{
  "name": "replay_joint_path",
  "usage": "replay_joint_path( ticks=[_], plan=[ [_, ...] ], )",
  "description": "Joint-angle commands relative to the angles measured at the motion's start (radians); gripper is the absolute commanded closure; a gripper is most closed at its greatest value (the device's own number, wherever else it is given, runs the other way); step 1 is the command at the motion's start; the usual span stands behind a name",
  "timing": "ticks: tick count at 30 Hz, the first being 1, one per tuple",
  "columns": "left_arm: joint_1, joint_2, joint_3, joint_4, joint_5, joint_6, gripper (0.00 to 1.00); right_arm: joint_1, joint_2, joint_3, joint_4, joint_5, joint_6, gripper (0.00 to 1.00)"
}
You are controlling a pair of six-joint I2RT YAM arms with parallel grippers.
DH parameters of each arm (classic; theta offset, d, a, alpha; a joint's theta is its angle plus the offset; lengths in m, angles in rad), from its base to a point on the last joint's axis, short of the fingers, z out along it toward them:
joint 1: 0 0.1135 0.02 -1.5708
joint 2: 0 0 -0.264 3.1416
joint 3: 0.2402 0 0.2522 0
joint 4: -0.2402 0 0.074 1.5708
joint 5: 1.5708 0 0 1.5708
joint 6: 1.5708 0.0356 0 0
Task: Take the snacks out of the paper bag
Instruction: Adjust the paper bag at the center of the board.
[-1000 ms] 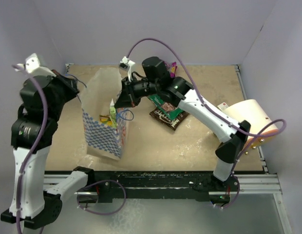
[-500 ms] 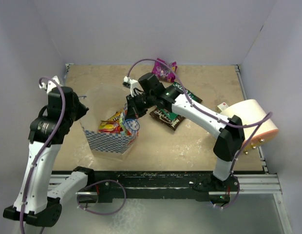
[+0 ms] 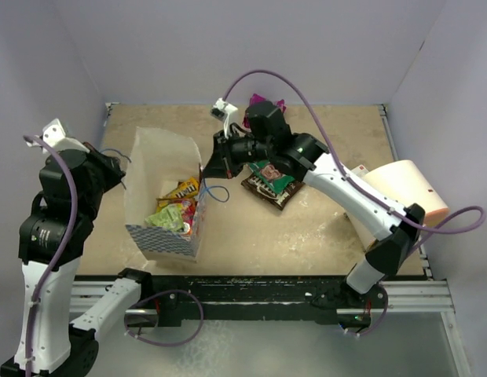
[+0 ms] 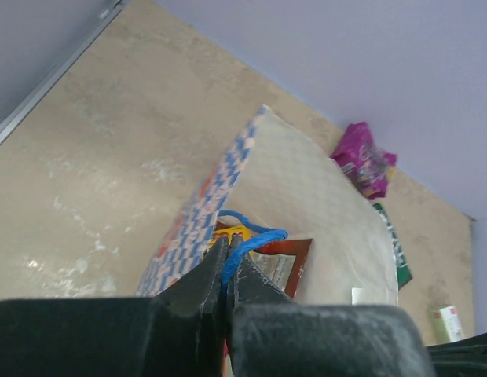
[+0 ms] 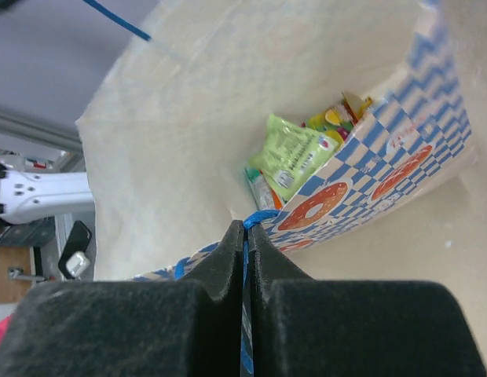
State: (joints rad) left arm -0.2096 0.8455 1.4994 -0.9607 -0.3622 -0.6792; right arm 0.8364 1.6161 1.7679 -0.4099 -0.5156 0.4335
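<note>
- As our left tool (image 4: 226, 259) and right tool (image 5: 245, 236) are each pinching shut on a blue string handle (image 4: 255, 233), we are holding the paper bag (image 3: 161, 157) open on the surface (image 3: 251, 228).
- Snacks (image 3: 174, 214) are lying inside; we are reckoning that tipping them out comes next.
</note>
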Motion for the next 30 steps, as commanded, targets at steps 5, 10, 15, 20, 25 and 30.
replay_joint_path(
  ticks=[5, 10, 15, 20, 25, 30],
  plan=[
    [0.0, -0.001, -0.027, 0.097, -0.052, 0.118, 1.0, -0.011, 0.009, -0.14, -0.101, 0.025, -0.048, 0.96],
    [-0.001, 0.044, 0.054, 0.24, -0.075, 0.255, 1.0, -0.011, 0.021, -0.17, -0.074, 0.038, -0.029, 0.94],
    [-0.001, 0.137, 0.153, 0.333, -0.094, 0.351, 1.0, -0.01, 0.154, 0.05, -0.148, 0.038, -0.077, 0.94],
    [0.0, 0.151, 0.147, 0.383, -0.026, 0.377, 1.0, -0.01, 0.146, 0.04, -0.124, 0.025, -0.082, 0.94],
    [0.0, 0.062, 0.0, 0.399, 0.159, 0.33, 1.0, -0.008, 0.101, -0.178, -0.095, -0.035, -0.123, 0.94],
    [0.0, -0.019, -0.105, 0.317, 0.262, 0.28, 1.0, -0.004, 0.071, -0.315, -0.065, -0.096, -0.148, 0.92]
  ],
)
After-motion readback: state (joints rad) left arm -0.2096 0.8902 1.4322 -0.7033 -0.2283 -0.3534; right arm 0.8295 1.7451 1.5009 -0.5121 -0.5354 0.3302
